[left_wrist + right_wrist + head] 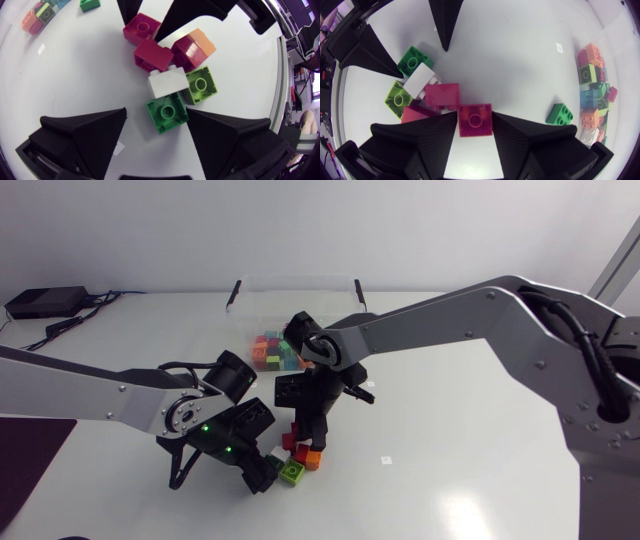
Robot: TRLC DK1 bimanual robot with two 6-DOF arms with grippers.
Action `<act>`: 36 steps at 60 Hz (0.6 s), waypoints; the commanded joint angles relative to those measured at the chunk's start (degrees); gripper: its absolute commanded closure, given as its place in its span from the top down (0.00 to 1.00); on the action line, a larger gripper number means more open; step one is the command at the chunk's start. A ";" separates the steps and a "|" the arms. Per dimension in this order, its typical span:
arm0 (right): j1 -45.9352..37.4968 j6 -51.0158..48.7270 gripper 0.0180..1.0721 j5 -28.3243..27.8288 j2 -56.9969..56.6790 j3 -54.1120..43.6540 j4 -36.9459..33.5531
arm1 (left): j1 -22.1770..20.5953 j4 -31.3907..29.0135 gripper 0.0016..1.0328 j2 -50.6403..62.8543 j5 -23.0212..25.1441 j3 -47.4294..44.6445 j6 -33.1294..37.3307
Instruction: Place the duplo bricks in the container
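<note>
Nearly away: a magenta brick in the right gripper's hold

Broadly, the white worktop (450, 480) carries everything, with the right arm (480, 320) reaching past the middle and the left arm (90, 385) coming in low beside it. Toward the back stands the clear plastic container (296, 278), which already holds a good many coloured bricks. Both arms meet over the small pile of duplo bricks (298, 458), which lies in front of the container and well apart from it.

The right gripper (475, 114) is closed on a square magenta brick (475, 122) at the pile's edge, with one finger against each of two opposite sides. The left gripper (156, 111) stands open, its fingers spread wide about a dark green brick (167, 112) that they do not clamp.

As I judge it, the step in hand is lifting the square magenta brick out. A wider magenta brick (442, 95) touches it, so a slow, straight rise should keep that neighbour from being dragged along. The two grippers sit very close together. The right one should go up before it swings toward the container, and the left would do well to wait. Releasing low over the bricks inside should prevent a bounce out.
</note>
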 commanded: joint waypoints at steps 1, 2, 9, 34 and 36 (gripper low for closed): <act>-0.02 -1.57 0.29 -0.99 1.47 1.14 -0.99 | 0.44 -0.62 0.67 2.80 -0.21 -0.81 -1.44; -0.02 -1.48 0.26 -1.08 1.47 1.14 -0.99 | 0.44 -0.62 0.61 2.80 -0.21 -0.81 -1.44; -0.28 -1.13 0.18 -1.61 1.38 1.49 -1.87 | 0.53 -0.70 0.39 2.80 -0.13 -0.98 -1.35; -3.54 0.46 0.16 -3.28 -6.44 1.05 -6.00 | 0.70 -4.04 0.35 -3.70 -0.13 -2.83 0.67; -3.80 0.54 0.16 -3.28 -7.32 0.97 -6.35 | 1.23 -4.92 0.35 -5.11 -0.13 -2.83 0.93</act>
